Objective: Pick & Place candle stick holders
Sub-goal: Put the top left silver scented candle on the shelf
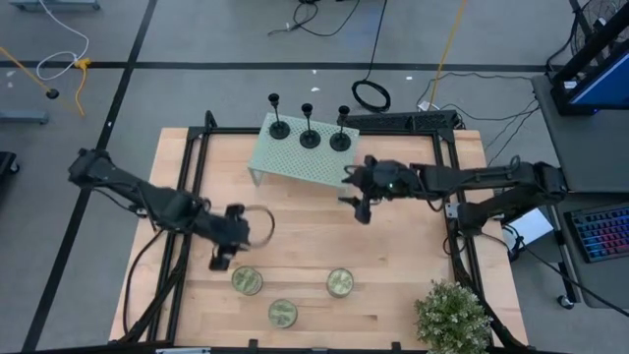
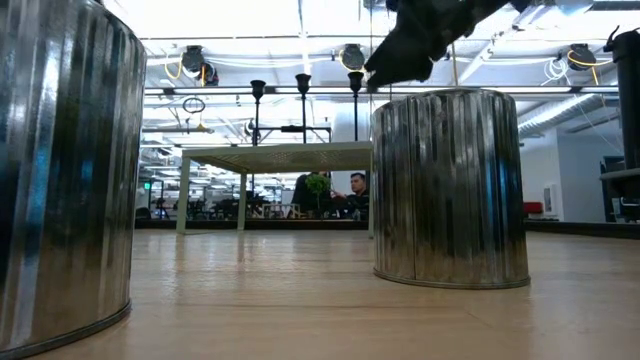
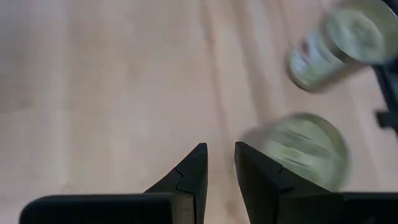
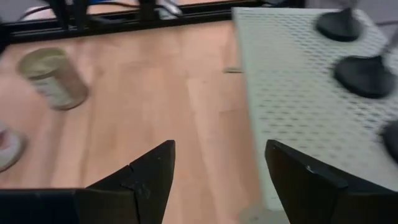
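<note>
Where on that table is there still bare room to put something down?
Bare wood lies between the perforated stand and the three tins, and left of the stand. The stand's front half is free too. Crowded: its back edge, where three candle stick holders line up.

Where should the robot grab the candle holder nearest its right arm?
Probably the thin stem of the nearest candle stick holder, coming in level from the right gripper's side. It stands upright on the perforated stand; its base is too flat and wide, and a neighbour stands close beside it.
</note>
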